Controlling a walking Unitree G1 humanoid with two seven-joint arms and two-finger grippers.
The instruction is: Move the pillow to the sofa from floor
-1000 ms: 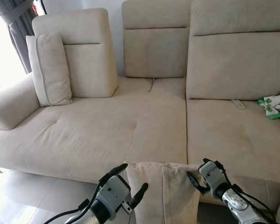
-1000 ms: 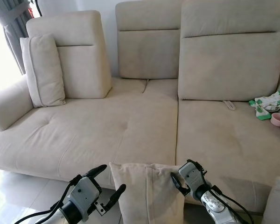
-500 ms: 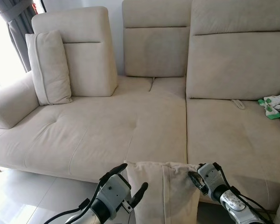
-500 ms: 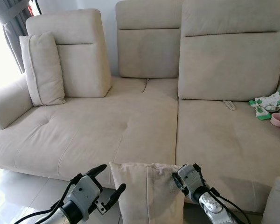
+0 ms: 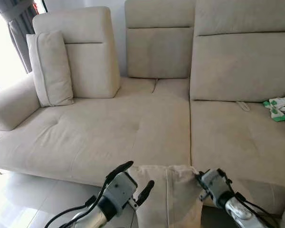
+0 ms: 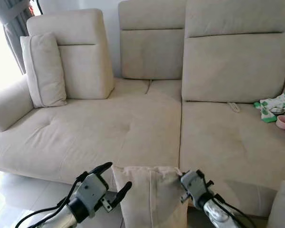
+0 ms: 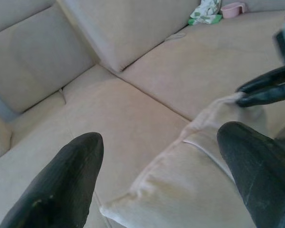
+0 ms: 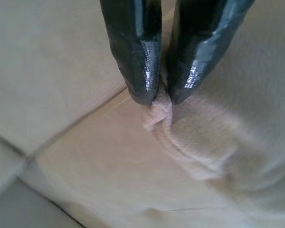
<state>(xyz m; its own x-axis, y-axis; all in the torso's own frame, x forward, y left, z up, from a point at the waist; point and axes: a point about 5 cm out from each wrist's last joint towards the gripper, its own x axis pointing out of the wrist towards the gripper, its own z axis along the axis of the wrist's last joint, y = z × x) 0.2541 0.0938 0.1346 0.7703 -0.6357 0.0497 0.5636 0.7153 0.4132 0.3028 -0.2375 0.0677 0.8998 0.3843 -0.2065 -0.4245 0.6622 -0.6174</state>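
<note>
Left gripper [image 5: 135, 178] hangs at the near left corner of the beige pillow [image 5: 168, 197] with its black fingers spread wide and gripping nothing. That pillow stands upright against the front edge of the sofa [image 5: 109, 128], and at its upper right corner the right gripper [image 8: 156, 97] pinches the fabric tight
</note>
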